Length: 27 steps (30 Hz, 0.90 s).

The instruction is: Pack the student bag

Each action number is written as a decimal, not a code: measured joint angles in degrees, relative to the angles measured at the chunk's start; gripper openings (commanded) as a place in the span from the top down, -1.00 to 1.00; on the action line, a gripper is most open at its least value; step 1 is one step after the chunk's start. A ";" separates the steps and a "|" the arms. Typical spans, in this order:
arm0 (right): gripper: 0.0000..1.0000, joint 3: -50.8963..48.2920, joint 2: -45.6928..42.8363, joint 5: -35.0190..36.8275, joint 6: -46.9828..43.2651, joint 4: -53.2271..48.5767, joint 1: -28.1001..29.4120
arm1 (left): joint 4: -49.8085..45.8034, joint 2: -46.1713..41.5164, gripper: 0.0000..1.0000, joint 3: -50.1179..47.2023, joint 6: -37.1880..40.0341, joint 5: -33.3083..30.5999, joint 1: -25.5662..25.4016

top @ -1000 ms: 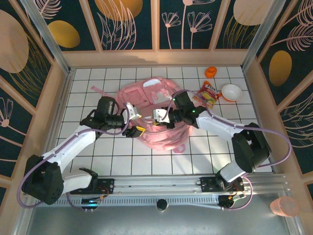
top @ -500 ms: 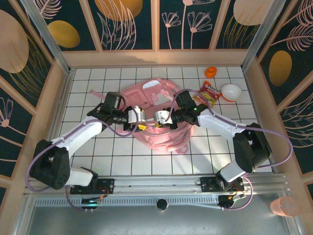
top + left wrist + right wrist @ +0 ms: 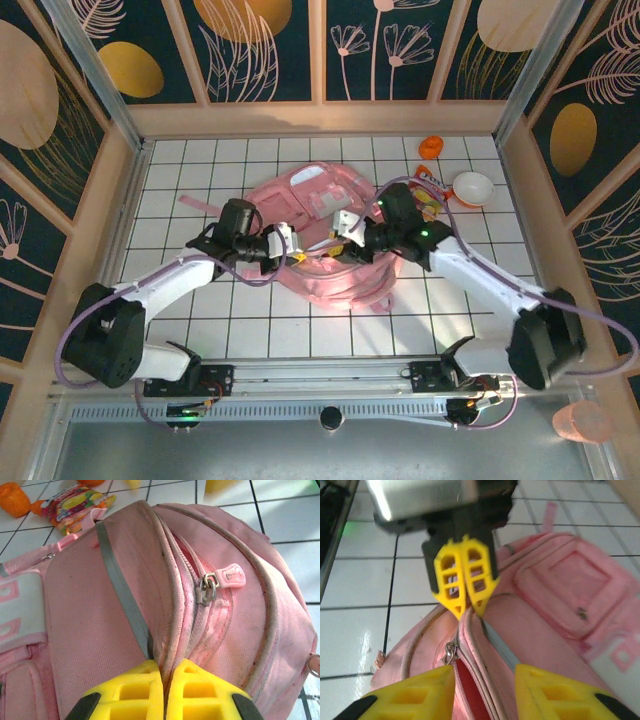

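Observation:
The pink student bag [image 3: 320, 205] lies in the middle of the tiled table, its top zip partly open. My left gripper [image 3: 295, 256] is shut on a fold of the bag's fabric beside the zip; in the left wrist view the yellow fingers [image 3: 135, 692] pinch the seam, with the pink zip pull [image 3: 227, 576] beyond. My right gripper [image 3: 485, 690] stands open over the same seam, opposite the left gripper [image 3: 468, 606]. The zip slider [image 3: 451, 652] and the red lining [image 3: 465, 692] show between its fingers. From above, the right gripper [image 3: 332, 247] is over the bag's middle.
A snack packet [image 3: 425, 190], a white bowl [image 3: 473, 187] and an orange object [image 3: 430, 147] sit at the back right. A loose pink strap [image 3: 195, 203] lies left of the bag. A pink cup [image 3: 580, 422] stands outside the rail at the near right.
My left gripper has moved in to the bag and shut on the fabric by the zip. My right gripper has opened and let go, and the right arm has shifted rightward.

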 measured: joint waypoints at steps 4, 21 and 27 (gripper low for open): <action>0.19 -0.07 -6.45 6.12 17.16 -0.24 0.55 | 4.24 -1.07 1.00 -1.77 -6.38 -0.35 0.00; 0.08 -2.82 -3.28 21.55 66.69 -3.74 13.07 | 6.88 -1.31 1.00 -1.92 -12.70 -0.26 -0.26; 0.23 -2.75 -0.24 22.43 67.89 -3.69 13.07 | 6.88 -1.38 1.00 -1.92 -12.87 -0.07 -0.26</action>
